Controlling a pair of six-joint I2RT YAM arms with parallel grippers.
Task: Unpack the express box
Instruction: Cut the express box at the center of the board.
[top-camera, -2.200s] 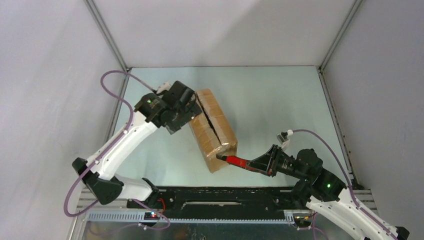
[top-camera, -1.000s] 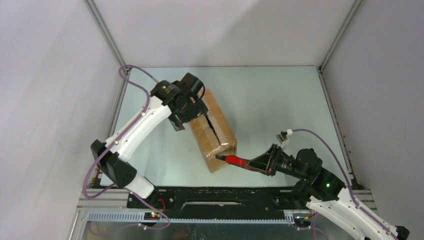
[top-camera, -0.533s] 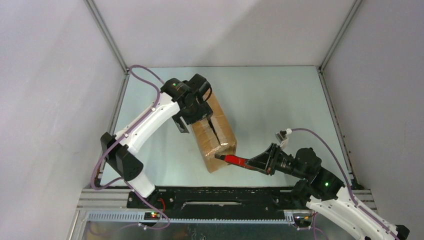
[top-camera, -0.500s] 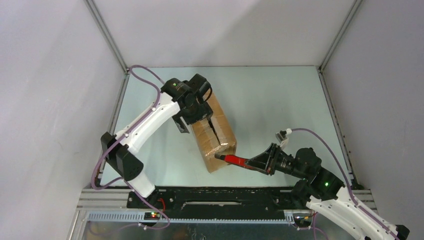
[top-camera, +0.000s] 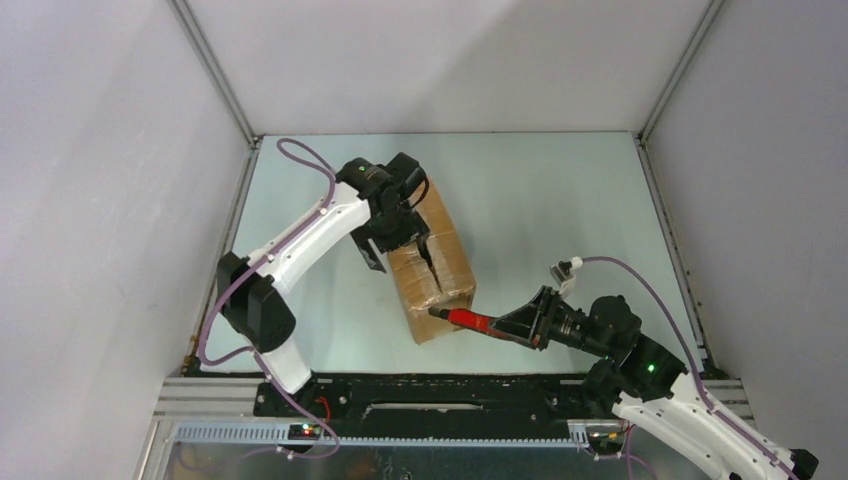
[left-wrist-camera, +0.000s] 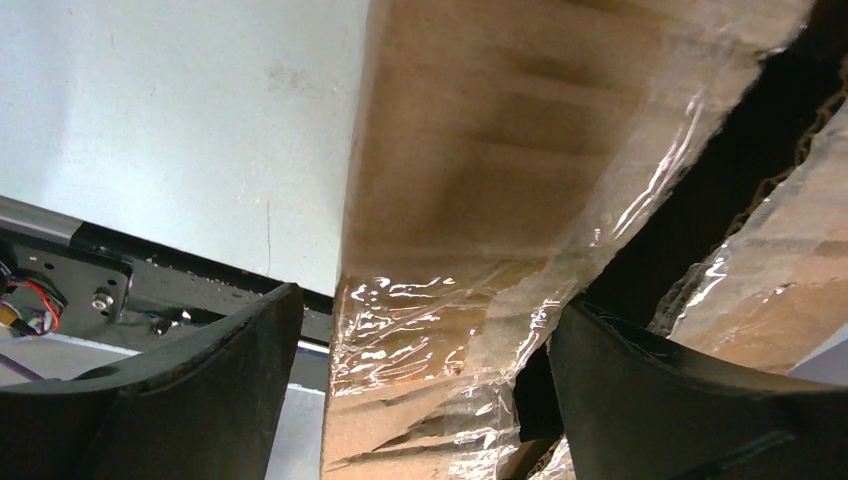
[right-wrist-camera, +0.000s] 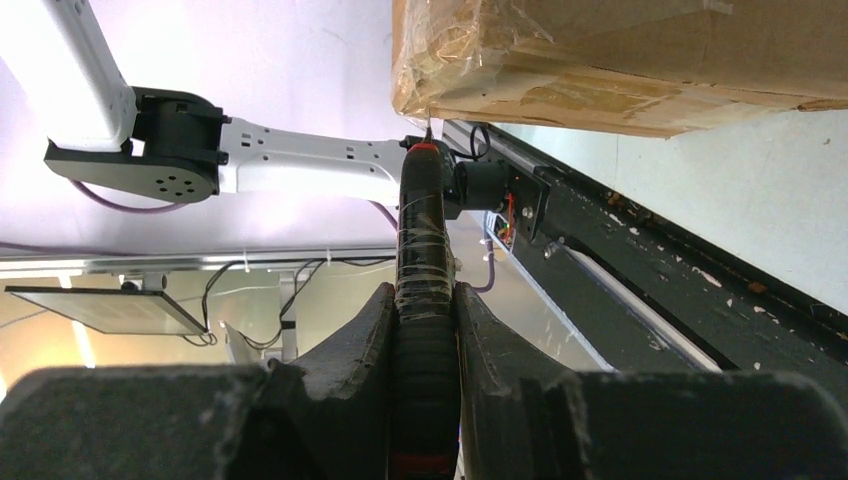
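The left gripper (left-wrist-camera: 425, 302) stands wide open astride the left flap of the cardboard box (top-camera: 441, 268), one finger outside the wall and the other in the split seam. The box lies slantwise, left of centre on the pale table (top-camera: 560, 200). The right gripper (right-wrist-camera: 425, 300) is clamped on a red-and-black cutter (top-camera: 467, 320), whose tip is at the box's near taped corner.

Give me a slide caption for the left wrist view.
Open left gripper straddles a taped flap of the express box, its seam split open.
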